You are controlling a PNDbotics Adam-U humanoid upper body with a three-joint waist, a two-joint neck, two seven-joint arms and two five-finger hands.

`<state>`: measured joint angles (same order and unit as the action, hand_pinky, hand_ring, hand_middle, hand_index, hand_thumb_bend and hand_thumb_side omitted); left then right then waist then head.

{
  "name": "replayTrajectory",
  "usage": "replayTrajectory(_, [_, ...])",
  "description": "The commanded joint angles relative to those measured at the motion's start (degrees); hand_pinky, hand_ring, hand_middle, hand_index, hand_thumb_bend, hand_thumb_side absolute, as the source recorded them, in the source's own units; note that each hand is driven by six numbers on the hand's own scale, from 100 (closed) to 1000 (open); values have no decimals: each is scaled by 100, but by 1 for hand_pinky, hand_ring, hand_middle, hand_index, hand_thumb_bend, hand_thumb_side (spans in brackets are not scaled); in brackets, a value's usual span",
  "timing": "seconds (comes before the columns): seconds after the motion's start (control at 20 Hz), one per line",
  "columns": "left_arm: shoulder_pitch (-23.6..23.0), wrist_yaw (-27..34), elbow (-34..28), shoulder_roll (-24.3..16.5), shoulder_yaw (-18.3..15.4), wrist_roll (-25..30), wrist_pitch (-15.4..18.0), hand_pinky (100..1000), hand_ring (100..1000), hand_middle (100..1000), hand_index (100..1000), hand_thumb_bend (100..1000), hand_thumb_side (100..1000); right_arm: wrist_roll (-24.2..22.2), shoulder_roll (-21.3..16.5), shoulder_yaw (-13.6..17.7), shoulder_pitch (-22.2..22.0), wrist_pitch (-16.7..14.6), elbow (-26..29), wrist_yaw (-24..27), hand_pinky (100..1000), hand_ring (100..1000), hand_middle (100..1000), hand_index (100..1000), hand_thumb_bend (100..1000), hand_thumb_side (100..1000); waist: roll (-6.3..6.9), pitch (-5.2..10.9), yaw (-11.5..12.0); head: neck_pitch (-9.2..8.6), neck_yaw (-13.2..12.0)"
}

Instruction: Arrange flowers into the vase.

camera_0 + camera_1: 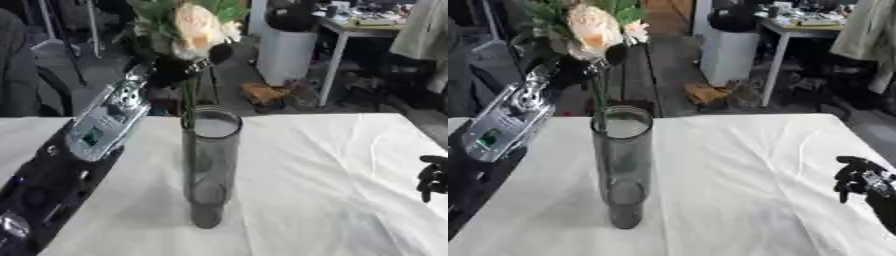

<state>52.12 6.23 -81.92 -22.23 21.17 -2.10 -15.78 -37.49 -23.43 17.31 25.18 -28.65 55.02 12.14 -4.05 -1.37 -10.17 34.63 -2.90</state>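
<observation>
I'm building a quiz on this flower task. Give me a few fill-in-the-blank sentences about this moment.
1. The left hand holds the flower by its ____.
2. The stem's lower end is inside the mouth of the ____.
3. The vase stands upright on a ____ tablecloth.
4. The right hand shows at the right edge and holds ____.

Missing words: stem; vase; white; nothing
</observation>
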Motion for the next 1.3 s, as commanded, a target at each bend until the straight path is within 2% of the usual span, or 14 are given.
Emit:
replayTrajectory(0.05, [85, 102, -202, -100, -105, -123, 0, 100, 100, 100, 334, 1000, 700, -306, -112, 39, 67, -326, 59, 0, 318, 474, 515, 801, 100, 743, -12, 56, 1, -41, -10])
replayTrajectory(0.75, [-62, 321, -321, 74, 32, -313, -13, 100, 100, 100, 329, 1000, 689, -319, -94, 37, 78, -328, 60, 6, 318, 474, 514, 802, 100, 743, -22, 44, -19, -38, -15])
replayTrajectory(1.3, [-69, 454, -406, 241, 23, -626, 102, 100, 100, 100, 322, 1000, 683, -335, -77, 30, 92, -331, 57, 11, 318, 475, 514, 802, 100, 743, -37, 37, -45, -44, -23])
